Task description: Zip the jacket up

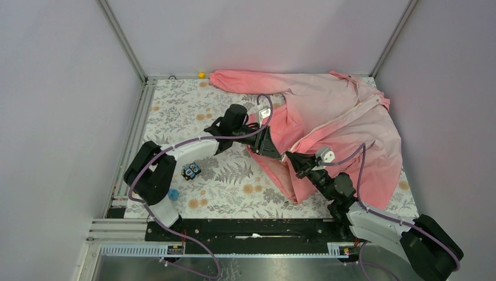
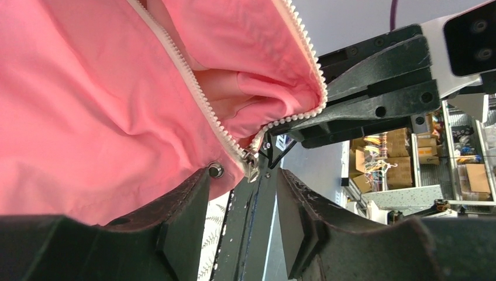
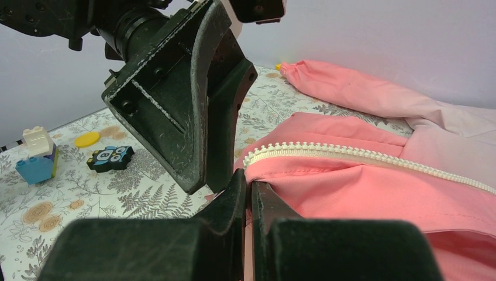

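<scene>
I'm looking into a pale lilac-walled bay, with a fern-and-flower print covering the table (image 1: 234, 187).

The left gripper (image 2: 243, 175) is partly open. Its two black fingers (image 2: 181, 225) stand apart, with the metal zipper slider (image 2: 252, 165) hanging just between their tips. The pink hem with its silver snap (image 2: 216, 170) rests against the inner edge of one finger, and I can't see the fingers pinching anything.

The right gripper (image 3: 250, 188) is closed to a thin slit, with pink fabric caught in it. It is clamped on the jacket's front edge, right under the white zipper teeth (image 3: 327, 149). From the left wrist view its black fingers meet the same toothed edge from the side. The two grippers sit nearly tip to tip at the hem.

The jacket (image 1: 345, 129) lies over the far right part of the table. Its long axis runs diagonally, with the hem near the table's centre and the paler collar toward the far right corner. The open zipper line follows that diagonal. One sleeve (image 1: 245, 82) stretches left along the back wall.

Well to the left of the jacket sit toy blocks (image 3: 36, 155), a yellow disc (image 3: 87, 139) and a small dark piece (image 3: 111, 157).
</scene>
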